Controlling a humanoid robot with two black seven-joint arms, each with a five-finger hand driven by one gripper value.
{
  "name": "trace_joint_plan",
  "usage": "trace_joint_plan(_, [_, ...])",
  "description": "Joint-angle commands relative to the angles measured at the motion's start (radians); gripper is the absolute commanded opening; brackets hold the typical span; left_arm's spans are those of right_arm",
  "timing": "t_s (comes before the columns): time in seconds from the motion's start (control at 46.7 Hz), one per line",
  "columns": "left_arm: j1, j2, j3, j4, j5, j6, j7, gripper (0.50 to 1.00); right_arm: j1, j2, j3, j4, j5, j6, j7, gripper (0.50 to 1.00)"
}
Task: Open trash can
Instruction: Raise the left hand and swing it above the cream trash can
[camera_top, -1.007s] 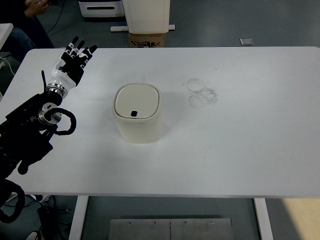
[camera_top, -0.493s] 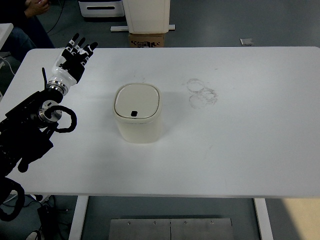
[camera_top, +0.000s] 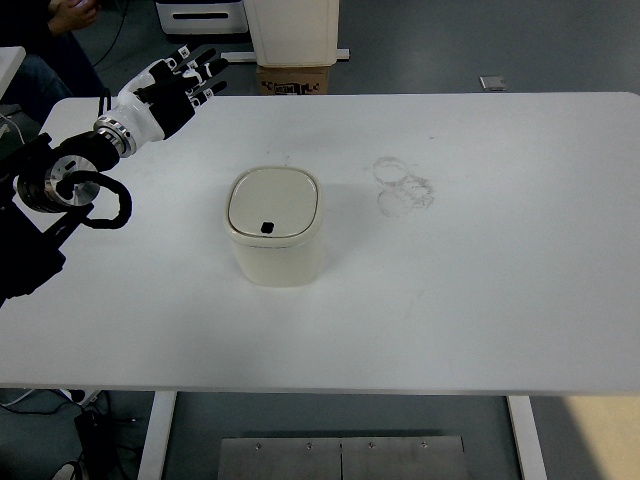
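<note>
Trash can (camera_top: 274, 238) stands upright on the white bench (camera_top: 480, 290), a bit left of the bench centre. It is cream colour w/ rounded corners, and its lid (camera_top: 273, 204) is closed flat on top. A small dark button (camera_top: 267, 227) sits near the lid's front edge.

Left hand (camera_top: 172, 88) is at the far left corner of the bench, well apart from the trash can. Its fingers (camera_top: 204, 68) are spread and stretched out, pointing to the right and away from the robot; the hand holds nothing and touches nothing I can see. The palm part is black, the finger joints have small white marks. Left arm (camera_top: 60, 195) comes in from the left edge, black, w/ a looped cable beside the wrist.

Right hand is not visible in this view.

On the bench, right of the trash can and a little farther back, are some faint ring marks (camera_top: 404, 186). Behind the far edge of the bench a cardboard box (camera_top: 295, 79) stands on the floor, w/ a white unit above it. At top left corner, part of a person (camera_top: 52, 40) is seen.
</note>
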Motion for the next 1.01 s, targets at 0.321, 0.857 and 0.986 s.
trace_joint_plan(0.321, [-0.292, 0.218, 0.358, -0.198, 0.005, -0.058, 0.049, 1.0, 0.0, 0.0, 0.0, 0.0, 0.0, 0.0, 0.0, 0.991])
trace_joint_plan(0.857, [-0.656, 0.266, 0.778, -0.417, 0.112, -0.173, 0.112, 1.0, 0.0, 0.0, 0.0, 0.0, 0.0, 0.0, 0.0, 0.991])
trace_joint_plan(0.986, [-0.708, 0.264, 0.793, -0.425, 0.189, -0.269, 0.255, 1.0, 0.0, 0.0, 0.0, 0.0, 0.0, 0.0, 0.0, 0.991])
